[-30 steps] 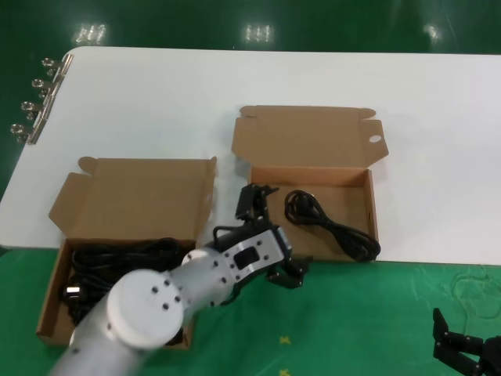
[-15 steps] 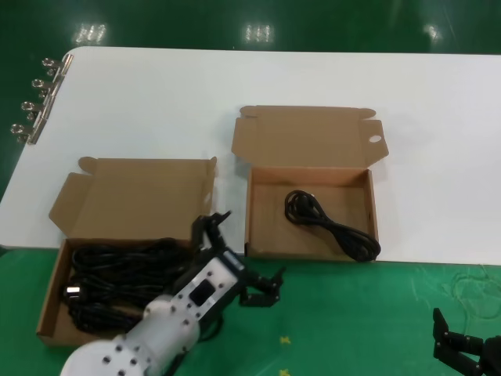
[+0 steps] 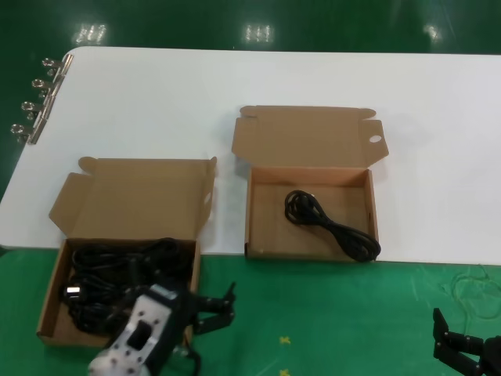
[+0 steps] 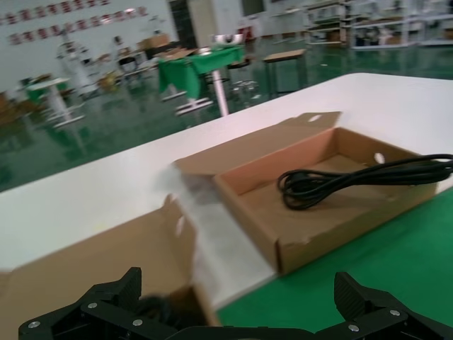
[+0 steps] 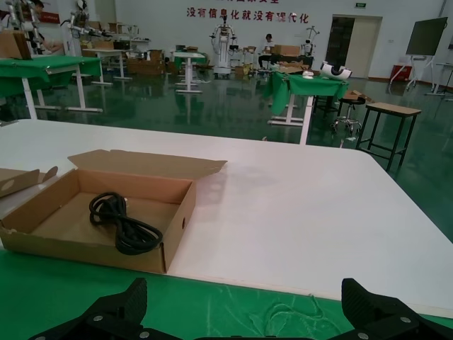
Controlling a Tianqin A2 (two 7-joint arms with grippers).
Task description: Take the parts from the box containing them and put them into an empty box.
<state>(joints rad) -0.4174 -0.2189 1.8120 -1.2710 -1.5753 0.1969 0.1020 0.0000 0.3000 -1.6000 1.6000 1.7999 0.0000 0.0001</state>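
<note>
one black cable [image 3: 333, 225] lying slantwise in the holed-lid box [image 3: 311, 249] at the table's [image 3: 235, 86] front edge, tangled cables [image 3: 117, 278] filling the other box [image 3: 48, 301] at the front left, left gripper [image 3: 205, 312] open beside it, right gripper [image 3: 462, 348] open, parked front right

On the white tabletop [image 3: 235, 86] and the green mat stand two open cardboard boxes. The left box [image 3: 129, 200] holds a tangle of black power cables [image 3: 102, 278]. The right box [image 3: 309, 137], with an oval hole in its lid flap, holds one coiled cable [image 3: 329, 225]. The left tool [image 3: 211, 312] hangs with fingers spread over the green mat [image 3: 329, 313], just beside the left box's near corner. The right tool [image 3: 462, 348] waits at the lower right, fingers apart. Metal clips [image 3: 35, 98] line the tabletop's left edge.
</note>
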